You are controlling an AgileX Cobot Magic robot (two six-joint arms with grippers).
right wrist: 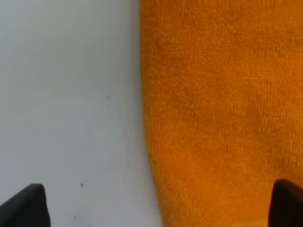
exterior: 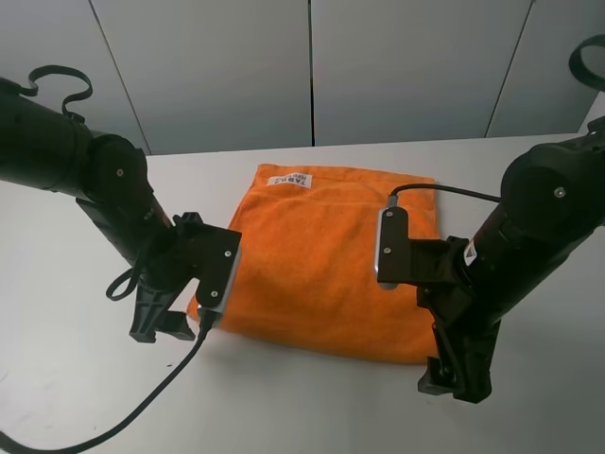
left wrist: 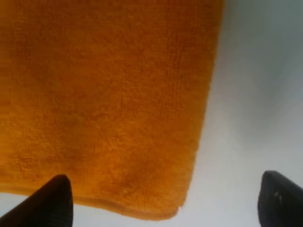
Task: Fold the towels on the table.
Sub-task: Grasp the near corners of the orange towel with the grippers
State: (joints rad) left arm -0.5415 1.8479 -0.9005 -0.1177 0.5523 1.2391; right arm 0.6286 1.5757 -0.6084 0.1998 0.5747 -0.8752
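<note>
The orange towel (exterior: 321, 255) lies flat on the white table (exterior: 66, 378), with its small white label (exterior: 289, 180) at the far edge. My left gripper (exterior: 165, 326) hovers at the towel's near left corner, open and empty. In the left wrist view the towel (left wrist: 104, 94) fills most of the frame, and its corner lies between the gripper's (left wrist: 165, 203) spread fingertips (left wrist: 52, 201). My right gripper (exterior: 454, 386) hovers at the near right corner, open and empty. The right wrist view shows the towel's side edge (right wrist: 218, 118) between the gripper's (right wrist: 156, 208) dark fingertips (right wrist: 26, 205).
A grey panelled wall (exterior: 312, 66) stands behind the table's far edge. Black cables trail from the left arm across the table front (exterior: 142, 407) and loop from the right arm over the towel's right side (exterior: 444, 191). Bare tabletop surrounds the towel.
</note>
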